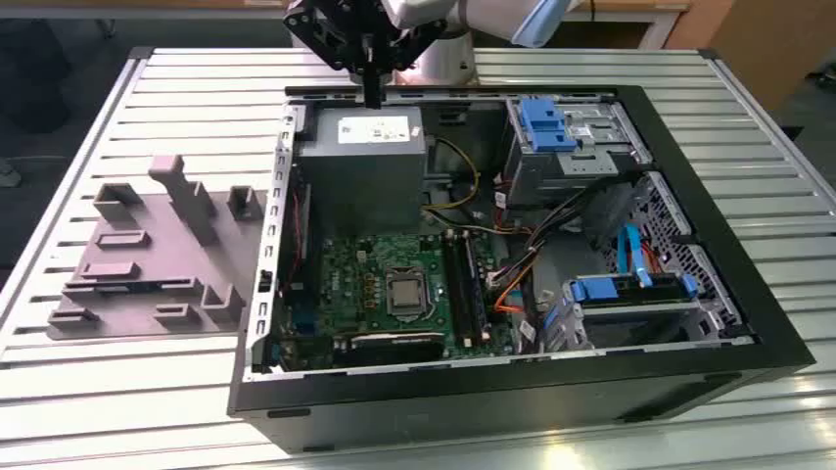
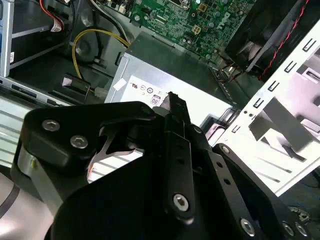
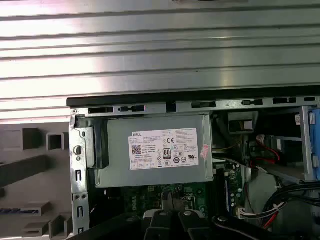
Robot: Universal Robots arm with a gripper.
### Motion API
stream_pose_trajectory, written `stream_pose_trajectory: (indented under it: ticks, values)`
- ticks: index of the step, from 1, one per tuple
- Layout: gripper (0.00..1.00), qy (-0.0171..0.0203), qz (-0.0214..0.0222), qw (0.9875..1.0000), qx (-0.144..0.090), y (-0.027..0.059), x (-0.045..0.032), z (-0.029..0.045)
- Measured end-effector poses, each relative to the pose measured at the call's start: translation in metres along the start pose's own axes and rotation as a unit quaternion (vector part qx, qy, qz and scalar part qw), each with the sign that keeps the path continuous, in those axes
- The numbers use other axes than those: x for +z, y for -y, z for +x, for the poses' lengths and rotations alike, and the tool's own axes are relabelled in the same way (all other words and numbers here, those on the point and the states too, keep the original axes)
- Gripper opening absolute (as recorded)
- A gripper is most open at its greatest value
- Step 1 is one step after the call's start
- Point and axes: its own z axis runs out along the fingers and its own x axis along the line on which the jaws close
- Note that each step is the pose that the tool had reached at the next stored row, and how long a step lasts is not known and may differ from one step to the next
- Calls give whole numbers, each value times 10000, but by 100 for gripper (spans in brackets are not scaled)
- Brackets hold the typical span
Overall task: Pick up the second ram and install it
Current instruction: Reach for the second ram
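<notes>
Exterior view, slatted metal table (image 1: 131,411), computer case (image 1: 496,390), claw (image 1: 372,96) above.

The bench (image 1: 196,73) was ribbed bare metal with a soft sheen, and the tray (image 1: 144,245) looked like matt grey plastic. The computer case (image 1: 523,392) had a matt black frame. Its power supply (image 1: 359,166) was smooth grey sheet metal with a paper label (image 3: 165,149), and the gripper (image 2: 174,102) was matt black with bright metal screw heads (image 2: 180,202).
</notes>
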Motion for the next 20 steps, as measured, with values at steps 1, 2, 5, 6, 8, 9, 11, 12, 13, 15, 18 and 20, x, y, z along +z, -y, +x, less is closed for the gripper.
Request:
stream_pose_trajectory:
  ticks: [1,2,5,6,8,9,11,12,13,15,18,20]
  values:
    - [11,0,0,10000,0,0,0,0]
    - [11,0,0,10000,0,0,0,0]
    - [11,0,0,10000,0,0,0,1]
    - [11,0,0,10000,0,0,0,3]
    - [11,0,0,10000,0,1,0,11]
    - [11,0,0,10000,1,1,0,17]
    - [11,0,0,10000,0,2,0,23]
    - [11,0,0,10000,0,2,0,26]
    - [11,0,0,10000,0,2,-1,29]
    - [11,0,0,10000,0,3,0,36]
    - [11,0,0,10000,0,4,0,47]
    - [11,0,0,10000,0,4,1,52]
